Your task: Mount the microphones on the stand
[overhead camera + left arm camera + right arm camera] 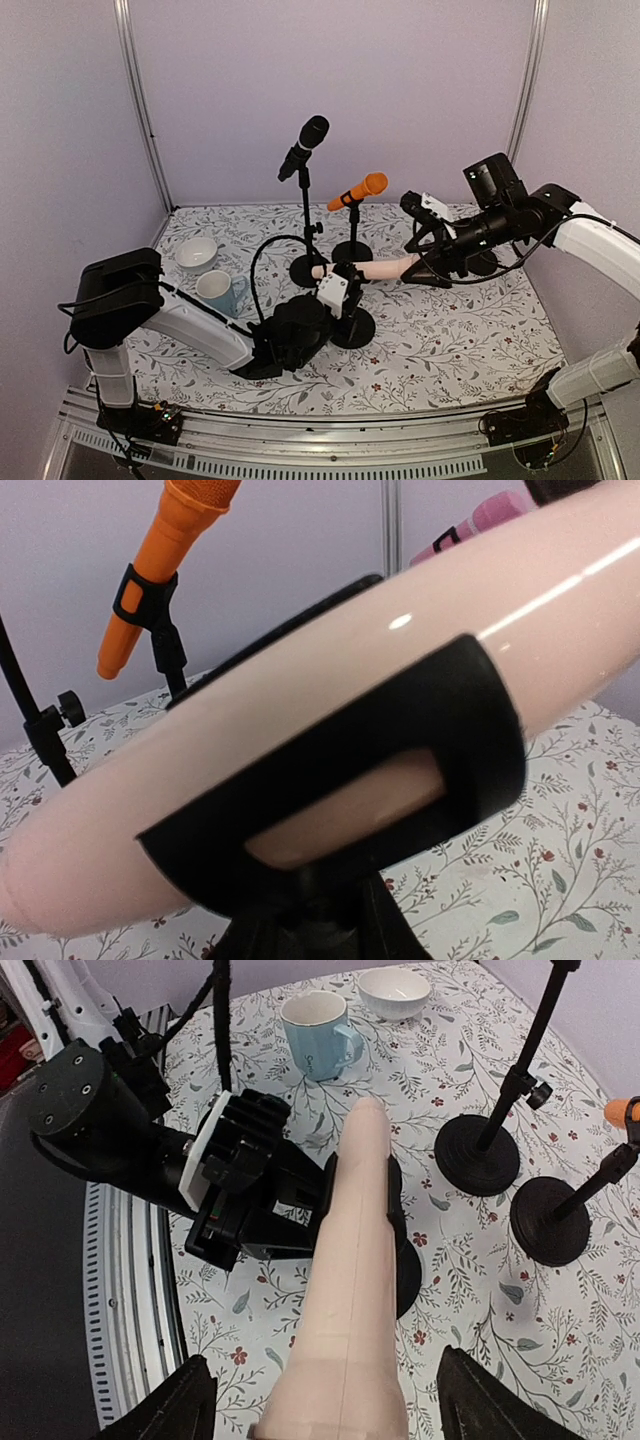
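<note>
Beige-pink microphone (300,670) fills the left wrist view. It sits in the black clip (470,730) of the short stand (352,325), lying near level, tail end toward the mug (222,292). Surface (450,340): floral-print cloth. Pale lilac walls (400,90), metal posts (140,100) at back corners. White bowl (197,253) and blue-and-white mug stand upright near each other, left rear; bowl's inside shows plain white. Left end effector (300,1210) is clamped tight on the short stand's stem just under the clip. Right end effector (330,1400) has its jaws wide, one finger each side of the beige-pink microphone's head end, gaps both sides, no grip. Black microphone (305,145) is clipped on the tall stand (304,230), orange microphone (358,190) on the middle stand (353,245), both behind. Pink microphone (480,520) partly seen at back, support unclear.
</note>
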